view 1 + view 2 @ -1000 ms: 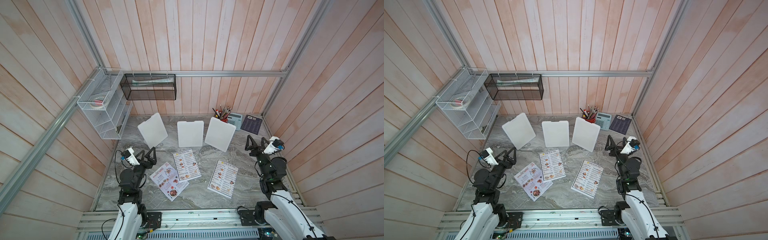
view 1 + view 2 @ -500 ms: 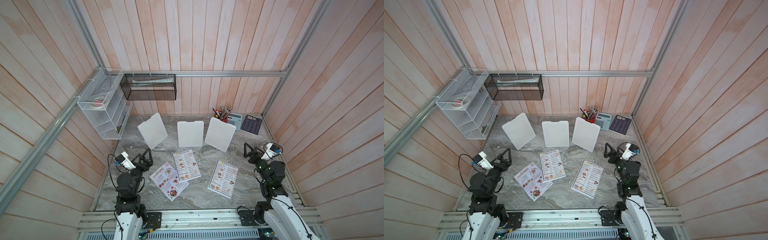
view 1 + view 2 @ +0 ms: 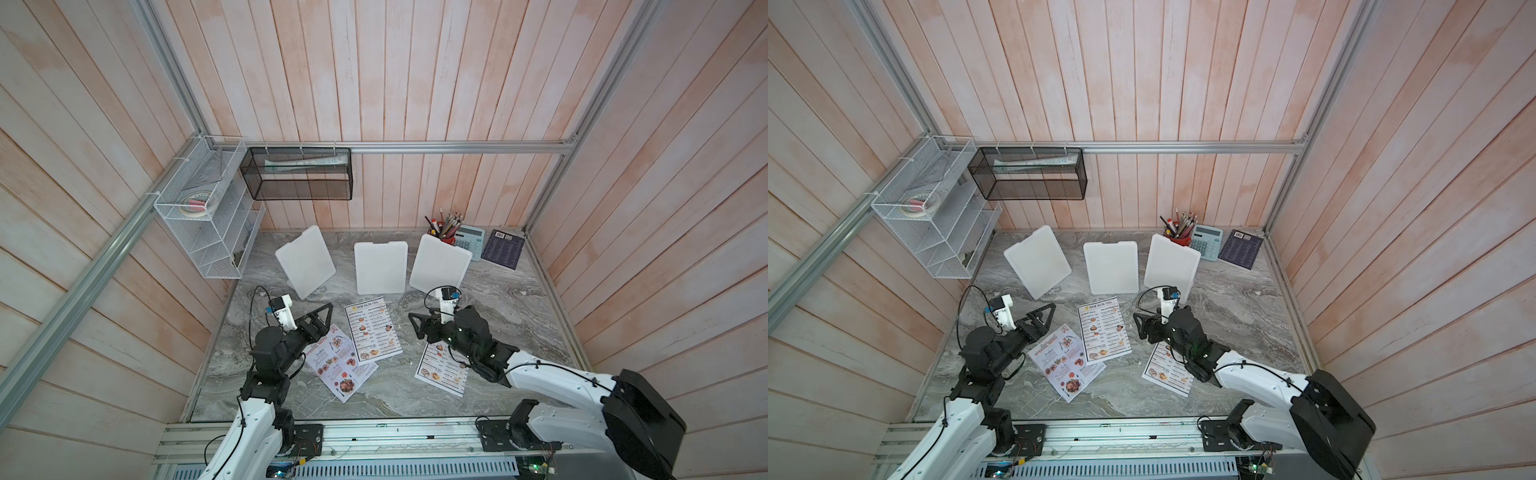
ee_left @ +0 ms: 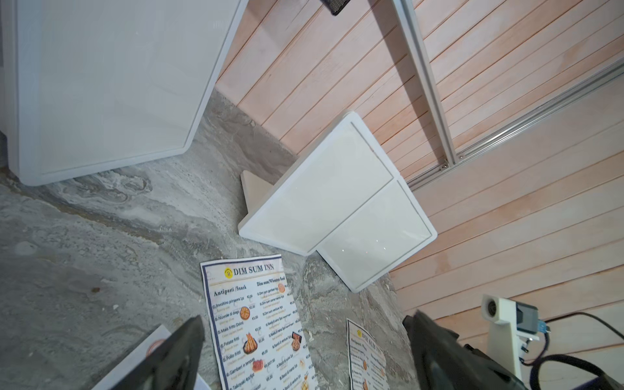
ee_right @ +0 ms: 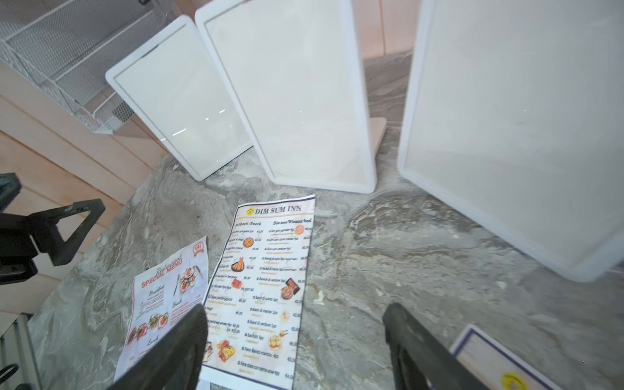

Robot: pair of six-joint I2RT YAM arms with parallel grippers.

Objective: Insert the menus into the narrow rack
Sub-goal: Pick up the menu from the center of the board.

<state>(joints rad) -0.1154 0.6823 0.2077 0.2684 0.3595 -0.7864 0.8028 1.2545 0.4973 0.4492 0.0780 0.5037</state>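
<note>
In a top view my left pincer (image 3: pixel 322 322) gapes wide beside the colourful printed "Special Menu" sheet (image 3: pixel 338 361) — the left wrist view sets the white, dark-bordered "DIM SUM INN" paper sheet (image 4: pixel 256 320) just ahead of it, and the right wrist view shows my right pincer (image 5: pixel 295 315) wide, empty, facing that sheet.

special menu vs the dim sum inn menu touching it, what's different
The special menu has red headings and no dark border; the middle Dim Sum Inn menu has a dark border. The Dim Sum Inn menu overlaps the special menu's edge. Both lie flat on the table.
</note>
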